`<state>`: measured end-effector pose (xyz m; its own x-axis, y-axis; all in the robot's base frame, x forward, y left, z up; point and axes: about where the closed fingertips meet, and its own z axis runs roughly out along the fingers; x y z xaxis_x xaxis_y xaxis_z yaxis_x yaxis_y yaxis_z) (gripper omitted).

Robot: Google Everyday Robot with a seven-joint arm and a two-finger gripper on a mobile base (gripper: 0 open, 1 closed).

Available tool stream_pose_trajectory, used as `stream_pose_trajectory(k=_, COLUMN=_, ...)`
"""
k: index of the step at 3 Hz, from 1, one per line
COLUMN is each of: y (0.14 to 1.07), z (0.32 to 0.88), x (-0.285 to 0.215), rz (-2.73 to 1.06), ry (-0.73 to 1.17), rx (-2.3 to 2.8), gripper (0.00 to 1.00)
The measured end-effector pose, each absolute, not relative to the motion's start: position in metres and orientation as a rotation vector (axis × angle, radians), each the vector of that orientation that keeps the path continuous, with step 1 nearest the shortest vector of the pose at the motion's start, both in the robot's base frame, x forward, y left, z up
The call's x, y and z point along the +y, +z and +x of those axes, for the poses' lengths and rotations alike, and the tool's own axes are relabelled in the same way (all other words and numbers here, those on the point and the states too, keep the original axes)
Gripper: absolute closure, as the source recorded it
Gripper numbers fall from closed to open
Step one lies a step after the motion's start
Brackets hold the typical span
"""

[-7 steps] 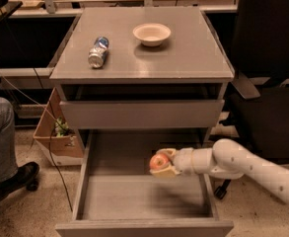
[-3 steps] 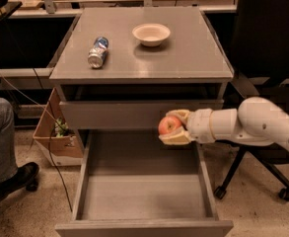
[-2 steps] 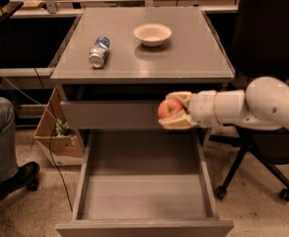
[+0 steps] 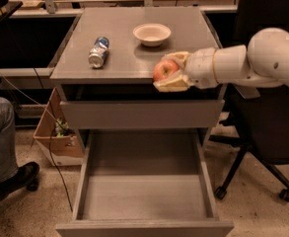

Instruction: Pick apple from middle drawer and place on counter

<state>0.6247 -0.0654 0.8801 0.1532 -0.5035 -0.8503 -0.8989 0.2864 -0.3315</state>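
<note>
My gripper (image 4: 169, 72) is shut on the red-orange apple (image 4: 164, 69) and holds it at the level of the counter's front edge, right of centre, in front of the beige bowl (image 4: 152, 34). The grey counter (image 4: 134, 58) tops the drawer cabinet. The middle drawer (image 4: 144, 181) is pulled out wide open below, and its flat floor is bare. My white arm reaches in from the right.
A crushed silver-blue can (image 4: 98, 52) lies on the counter's left side. A shallower shut drawer (image 4: 141, 113) sits under the counter. A black office chair (image 4: 267, 132) stands at the right. A person's leg and shoe (image 4: 6, 157) and a cardboard box (image 4: 55, 137) are at the left.
The gripper has lifted the apple out of the middle drawer, past the upper drawer front, up to the counter's front edge. The drawer floor is now bare.
</note>
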Motion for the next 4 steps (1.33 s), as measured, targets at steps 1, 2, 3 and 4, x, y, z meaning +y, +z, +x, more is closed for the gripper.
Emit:
stream_pose_trajectory(k=1, y=0.905, z=0.66, x=-0.059, rz=-1.342, ry=0.487, rx=1.474, gripper=1.0)
stream_pose_trajectory(k=2, y=0.912, z=0.7, x=-0.058, rz=-1.312, ry=0.514, rx=1.485, gripper=1.0)
stream_pose_trajectory(k=3, y=0.903, z=0.734, x=-0.071, rz=-1.259, ry=0.533, rx=1.536, gripper=1.0)
stream_pose_trajectory(k=4, y=0.882, z=0.755, x=-0.091, rz=-1.186, ry=0.553, rx=1.621, gripper=1.0)
